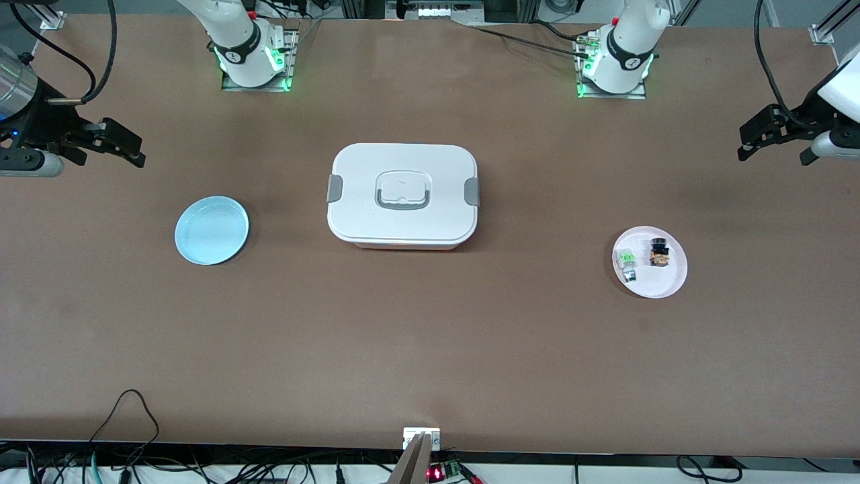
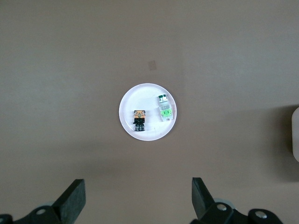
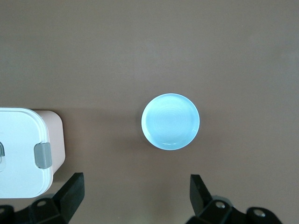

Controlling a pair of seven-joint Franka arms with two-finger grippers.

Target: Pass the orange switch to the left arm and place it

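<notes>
Orange switch lies on the white plate beside the green and white switch, toward the left arm's end of the bench. Both grippers, left and right, hang high with fingers spread, holding nothing. I'd bring the left one straight down, pinching only the black body, well apart from the box.

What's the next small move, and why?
Probably lower the left gripper, open and empty, toward the orange switch on the white plate, clear of the green switch beside it. The right gripper waits open near the blue plate.
</notes>
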